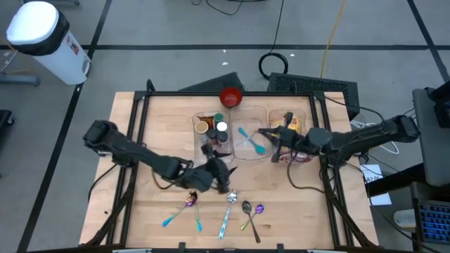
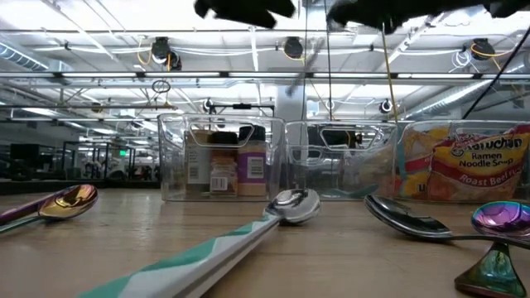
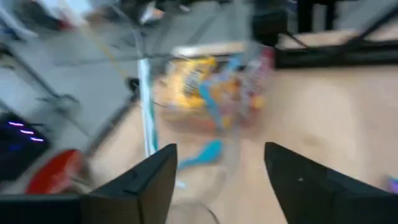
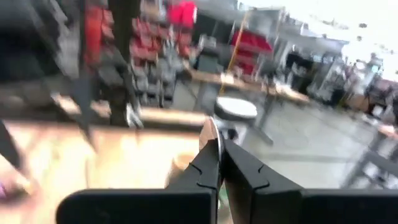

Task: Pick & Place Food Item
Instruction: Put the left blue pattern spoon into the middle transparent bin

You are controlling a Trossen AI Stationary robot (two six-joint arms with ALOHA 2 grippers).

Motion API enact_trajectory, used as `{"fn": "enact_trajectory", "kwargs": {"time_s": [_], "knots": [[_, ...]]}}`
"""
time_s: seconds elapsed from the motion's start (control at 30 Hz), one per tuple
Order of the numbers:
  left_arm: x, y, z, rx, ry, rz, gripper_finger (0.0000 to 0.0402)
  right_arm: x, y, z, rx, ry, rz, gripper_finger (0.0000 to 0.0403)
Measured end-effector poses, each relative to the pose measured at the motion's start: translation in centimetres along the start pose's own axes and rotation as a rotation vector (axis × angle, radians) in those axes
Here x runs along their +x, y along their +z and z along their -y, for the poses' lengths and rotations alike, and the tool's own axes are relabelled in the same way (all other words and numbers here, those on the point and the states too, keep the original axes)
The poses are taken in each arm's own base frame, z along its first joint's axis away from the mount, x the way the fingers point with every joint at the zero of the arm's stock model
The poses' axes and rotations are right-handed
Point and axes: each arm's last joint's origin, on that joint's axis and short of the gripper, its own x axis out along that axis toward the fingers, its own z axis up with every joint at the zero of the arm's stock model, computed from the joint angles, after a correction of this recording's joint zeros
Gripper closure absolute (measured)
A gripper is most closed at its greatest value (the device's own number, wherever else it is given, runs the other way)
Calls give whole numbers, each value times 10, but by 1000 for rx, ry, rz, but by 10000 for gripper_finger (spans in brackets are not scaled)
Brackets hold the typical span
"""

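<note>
Three clear bins stand in a row at the table's far middle. The left bin (image 1: 211,133) holds spice jars (image 2: 225,170). The middle bin (image 1: 249,137) has a teal spoon (image 1: 253,144). The right bin holds ramen packs (image 2: 476,161). My right gripper (image 1: 266,132) is over the middle bin, shut on a thin pale strip. My left gripper (image 3: 221,180) hovers open and empty just near of the left bin (image 1: 221,170), pointing toward the bins. My right gripper pinches a thin pale strip (image 4: 209,132) between its two fingertips; the strip's tip sticks out past them. It looks like a spoon's handle, but I cannot tell for sure. In the low view a thin grey rod (image 2: 305,60) slants down below this gripper.
A red bowl (image 1: 230,97) sits behind the bins. Several spoons (image 1: 228,207) lie spread along the table's near edge, some with iridescent bowls (image 2: 70,199). A dark frame (image 1: 140,112) borders the tabletop. A black mat (image 1: 313,88) lies at the far right.
</note>
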Motion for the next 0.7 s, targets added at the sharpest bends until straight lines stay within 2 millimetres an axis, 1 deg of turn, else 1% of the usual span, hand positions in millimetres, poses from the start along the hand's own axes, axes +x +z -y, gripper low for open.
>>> {"fn": "enact_trajectory", "kwargs": {"time_s": [0.07, 0.17, 0.23, 0.3, 0.37, 0.43, 0.57, 0.63, 0.7], "knots": [[-16, 2, -6, -7, -53, -51, 138, 2, -9, 7, -30, 25, -77, 402], [-31, -2, -16, -36, -67, -140, 127, 8, -27, 16, -14, 86, -203, 402], [-35, -12, -19, -41, -56, -190, 125, 17, -39, 22, 19, 117, -255, 402], [-37, -22, -19, -14, -60, -203, 124, 24, -50, 27, 47, 176, -309, 402], [-40, -33, -19, -4, -68, -201, 124, 33, -59, 30, 80, 234, -325, 402], [-43, -41, -22, -28, -72, -173, 123, 37, -67, 34, 101, 277, -355, 402], [-54, -57, -38, -97, -68, -120, 123, 47, -80, 37, 126, 312, -381, 402], [-60, -66, -46, -125, -77, -93, 123, 53, -82, 38, 141, 330, -355, 402], [-65, -73, -52, -163, -90, -58, 123, 55, -87, 37, 151, 356, -365, 402]]}}
